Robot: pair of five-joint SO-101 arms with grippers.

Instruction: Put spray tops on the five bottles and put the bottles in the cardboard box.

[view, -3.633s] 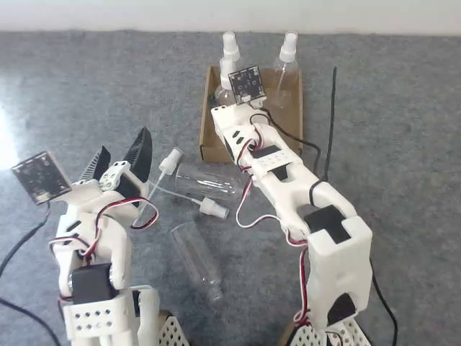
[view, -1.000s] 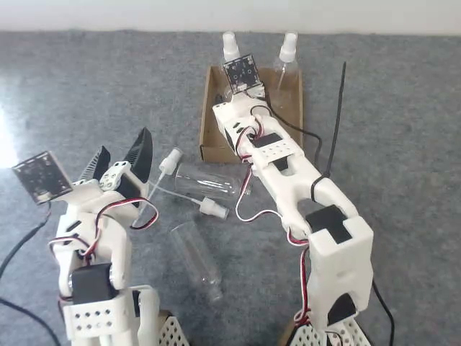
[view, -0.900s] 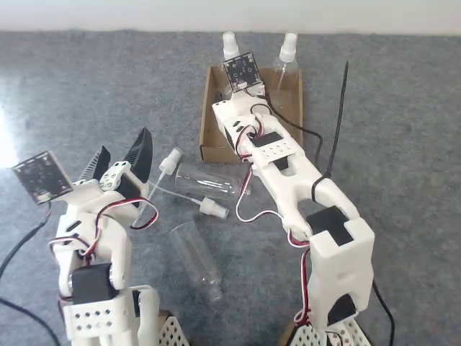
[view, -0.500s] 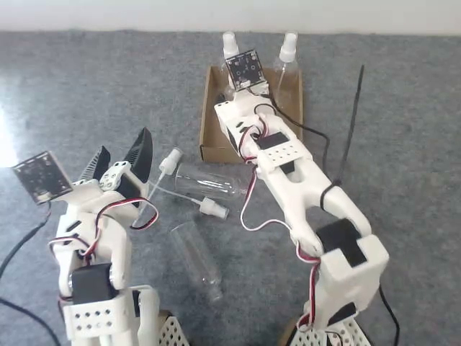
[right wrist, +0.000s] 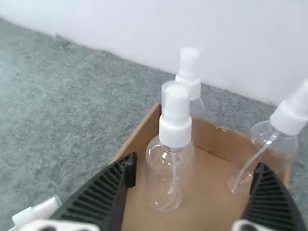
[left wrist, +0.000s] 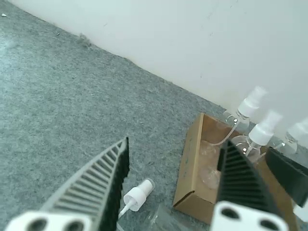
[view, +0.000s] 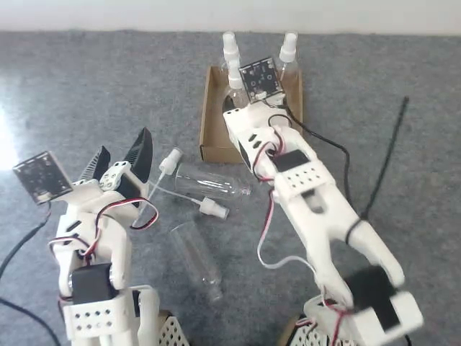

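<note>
Grey carpeted tabletop (view: 86,86) against a white wall (view: 144,13).
Right claw (right wrist: 195,175) gapes wide over the cardboard box (view: 207,115), empty; left claw (view: 122,148), also wide open, grips nothing.

The left gripper (view: 124,141) is holding its black ribbed fingers (view: 139,151) spread apart. Just beside it, a loose white spray top (view: 171,160) is lying near a clear plastic bottle on its side (view: 212,180). A second white spray top (view: 214,209) and a second uncapped clear bottle (view: 196,252) are lying nearer that arm's base. The right arm's white wrist (view: 248,130) is hanging over the brown cardboard box (view: 205,122), where three spray-topped clear bottles (view: 230,45) are standing upright.
</note>
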